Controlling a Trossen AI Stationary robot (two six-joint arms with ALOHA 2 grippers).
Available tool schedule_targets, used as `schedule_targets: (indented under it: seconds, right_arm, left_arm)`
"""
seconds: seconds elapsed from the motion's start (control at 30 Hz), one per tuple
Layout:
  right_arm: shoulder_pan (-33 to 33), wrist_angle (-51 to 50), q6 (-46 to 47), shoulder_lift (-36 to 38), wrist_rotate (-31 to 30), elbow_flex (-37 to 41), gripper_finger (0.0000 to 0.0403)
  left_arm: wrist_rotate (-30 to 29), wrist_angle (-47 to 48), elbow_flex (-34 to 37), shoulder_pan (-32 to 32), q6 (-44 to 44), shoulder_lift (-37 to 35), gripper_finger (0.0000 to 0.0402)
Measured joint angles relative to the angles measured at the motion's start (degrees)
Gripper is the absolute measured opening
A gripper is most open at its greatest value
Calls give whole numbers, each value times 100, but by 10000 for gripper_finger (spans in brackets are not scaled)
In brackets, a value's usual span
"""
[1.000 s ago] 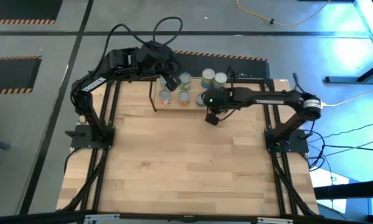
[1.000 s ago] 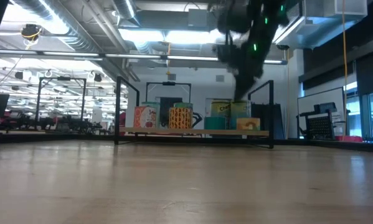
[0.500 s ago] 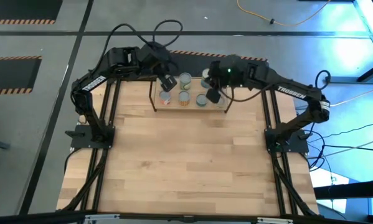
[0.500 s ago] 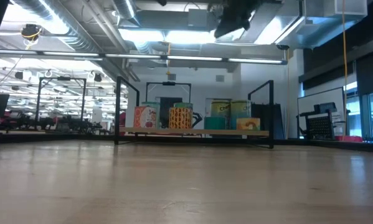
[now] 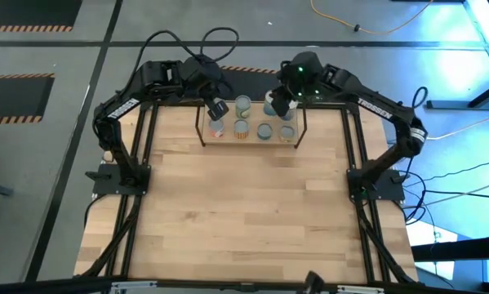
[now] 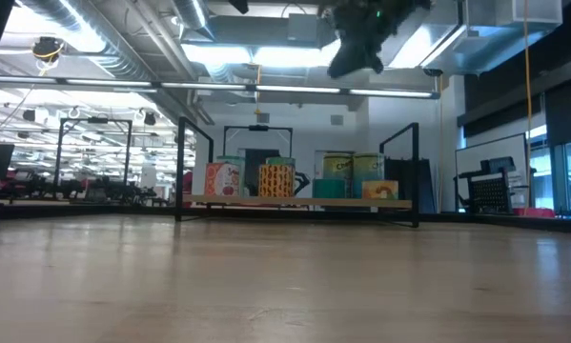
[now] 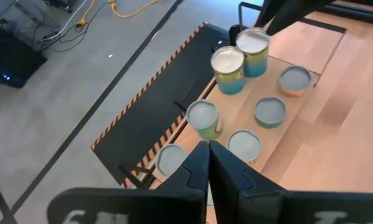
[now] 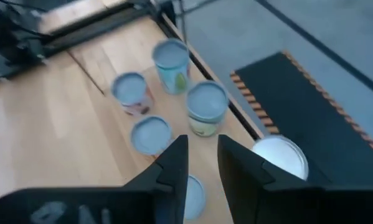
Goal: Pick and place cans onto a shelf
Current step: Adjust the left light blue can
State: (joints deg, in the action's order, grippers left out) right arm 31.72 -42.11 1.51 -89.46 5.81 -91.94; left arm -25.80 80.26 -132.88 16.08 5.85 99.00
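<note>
The shelf, a light board in a black wire frame, stands at the table's far edge, and it also shows in the low view. Several cans stand upright on its board, among them a greenish one, a blue-sided one and an orange-sided one. My left gripper hovers shut and empty above the shelf's left end; its fingertips are closed together. My right gripper hovers open and empty high above the shelf's right end, with its fingers apart over the cans.
The wide wooden tabletop lies bare in front of the shelf. Black rails run along both sides. A black mat with striped edging lies on the floor just beyond the far edge.
My right gripper has risen from beside the cans at the shelf's right part and gone toward the table's far edge, and it now hangs high above the shelf. The cans have stayed in place.
</note>
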Motion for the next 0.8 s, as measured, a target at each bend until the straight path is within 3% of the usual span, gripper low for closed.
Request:
schedule_targets:
  seconds: [0.4, 0.57, 0.8]
  right_arm:
    - [559, -187, -476, -1097, 177, -67, 90]
    - [597, -474, -501, -1531, 176, -439, 90]
    - [595, -925, -538, -2094, 29, -1087, 90]
  left_arm:
    - [55, 18, 0, 372, 427, 0, 0]
    - [397, 16, 0, 556, 473, 0, 0]
    - [435, 14, 0, 700, 612, 0, 0]
